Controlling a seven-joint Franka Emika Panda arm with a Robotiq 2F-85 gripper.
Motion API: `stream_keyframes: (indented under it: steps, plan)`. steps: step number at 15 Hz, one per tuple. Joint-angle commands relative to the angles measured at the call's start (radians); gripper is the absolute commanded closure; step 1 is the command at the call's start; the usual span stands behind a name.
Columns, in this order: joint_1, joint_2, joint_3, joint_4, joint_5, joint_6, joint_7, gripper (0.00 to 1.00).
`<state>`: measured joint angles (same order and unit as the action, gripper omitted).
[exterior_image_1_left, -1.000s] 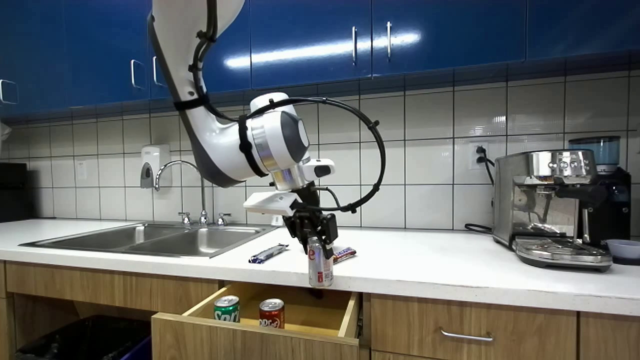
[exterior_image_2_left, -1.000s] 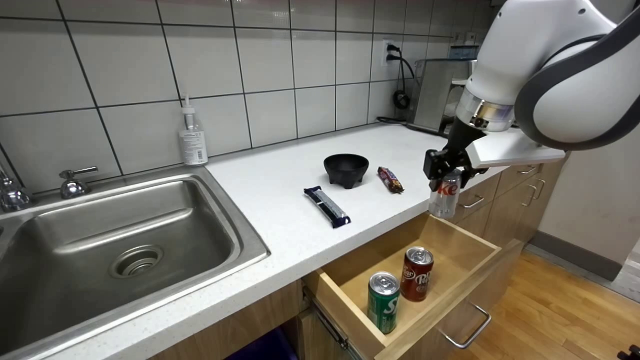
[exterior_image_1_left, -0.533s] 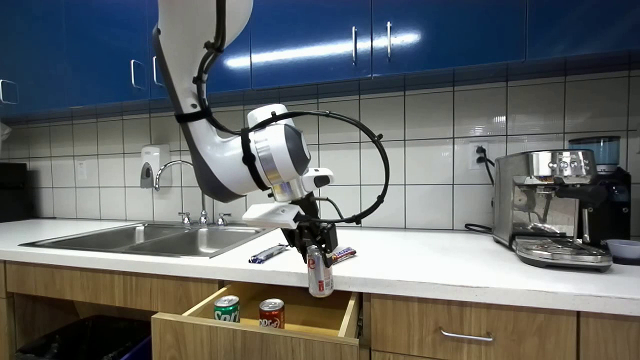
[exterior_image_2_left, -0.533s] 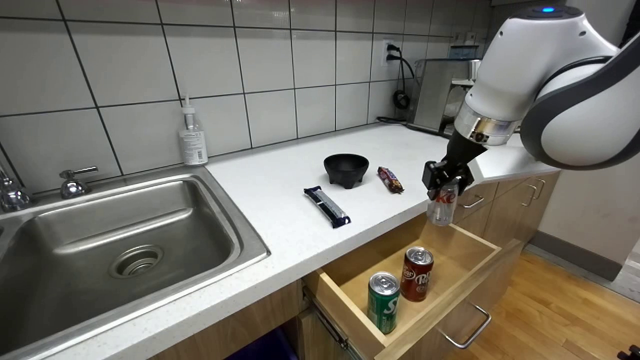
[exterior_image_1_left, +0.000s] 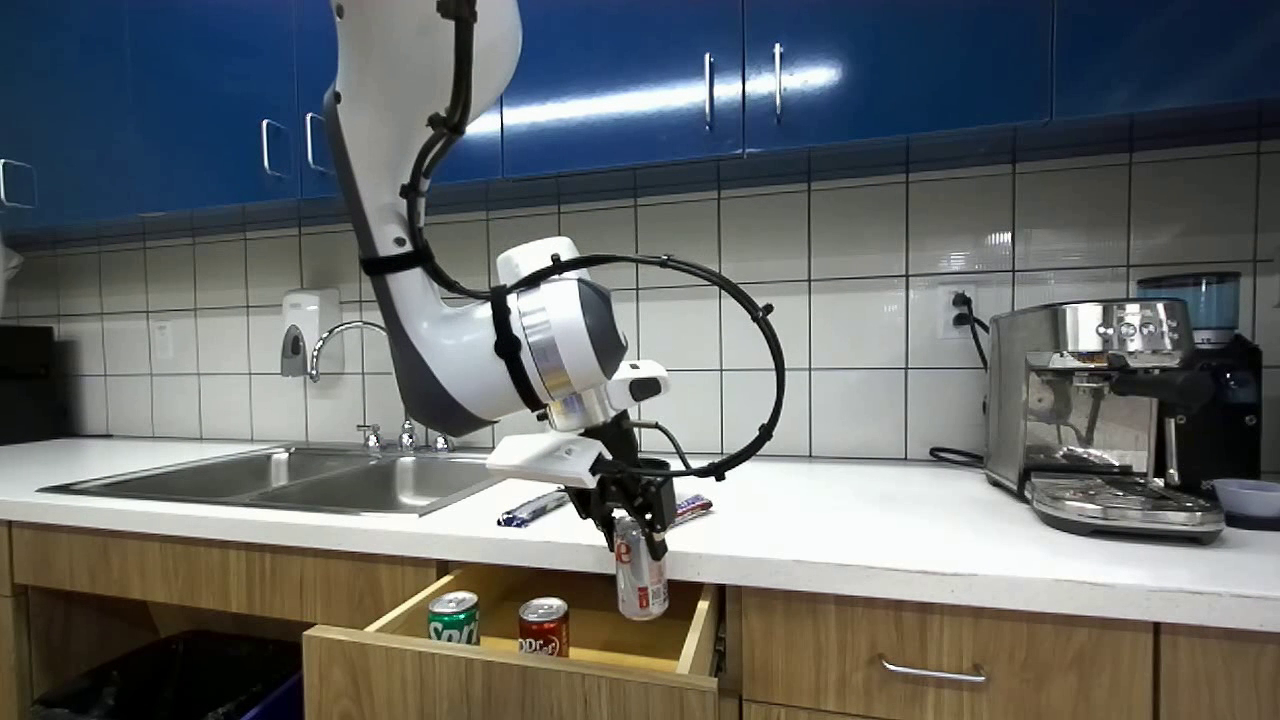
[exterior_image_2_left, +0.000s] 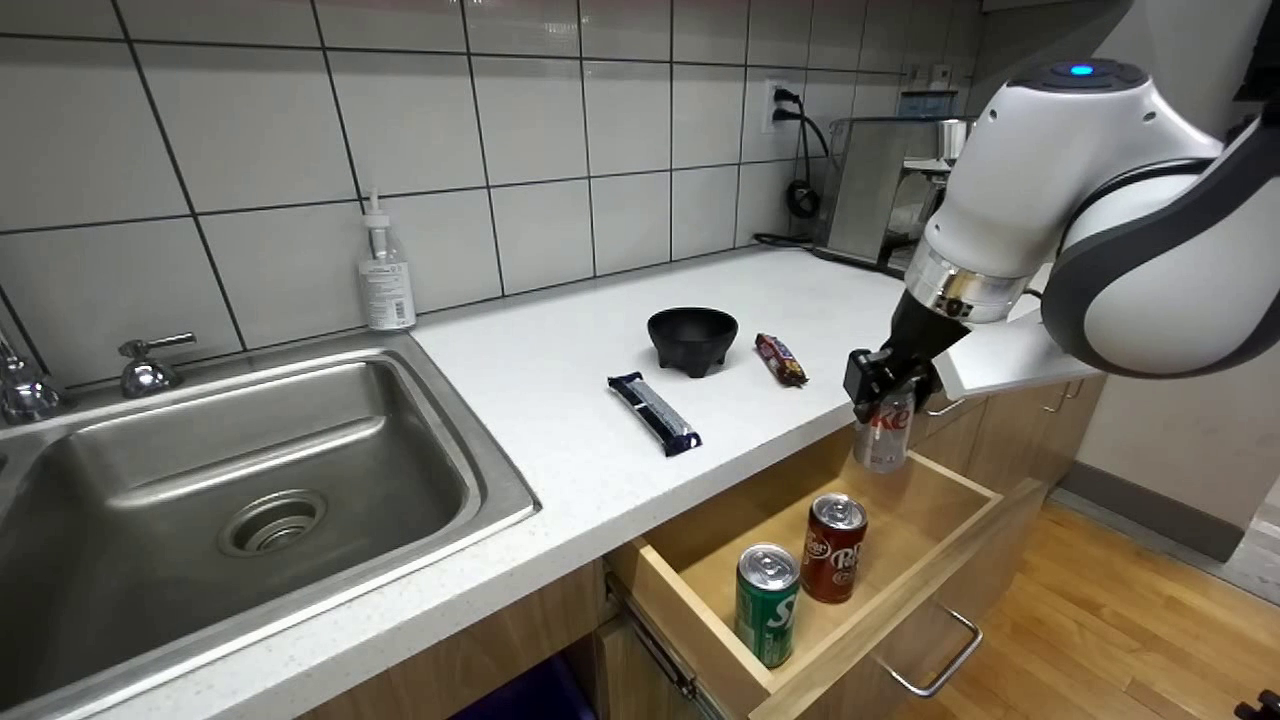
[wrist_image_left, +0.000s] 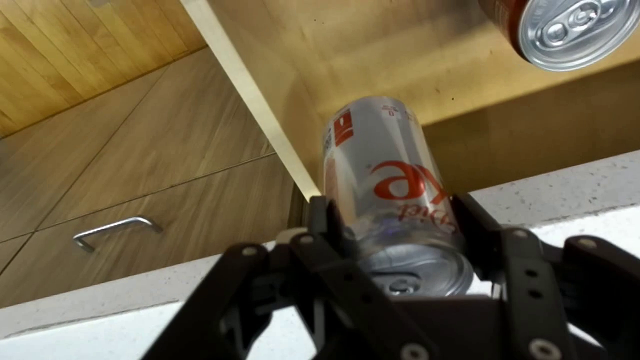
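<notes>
One shiny silver aluminium soda can (wrist_image_left: 387, 165), cylindrical, slightly tilted, top end up, gripped between the black jaws. Hangs over the open pale-wood drawer (exterior_image_1_left: 500, 690), just off the front edge of the white speckled table (exterior_image_2_left: 560, 350); can't tell if its base is below the drawer's rim. Red lettering on it: "Diet" and a big "ke", upside down in the wrist view; rest curves out of sight. Standing in the drawer: green soda can (exterior_image_2_left: 766, 605), "Spri" readable in an exterior view, and dark-red soda can (exterior_image_2_left: 835, 550), white script only partly legible. Drawer front hides their lower parts there; wrist view crops the dark-red one.
</notes>
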<state>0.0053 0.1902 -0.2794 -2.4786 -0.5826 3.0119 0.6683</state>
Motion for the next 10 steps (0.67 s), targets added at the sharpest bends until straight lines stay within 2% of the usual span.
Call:
stream_keyframes:
  steps: [1,10]
  plan:
    - [0.018,0.033,-0.003,0.030,0.000,0.020,0.043,0.62]
    - [0.046,0.121,0.000,0.084,0.010,0.019,0.091,0.62]
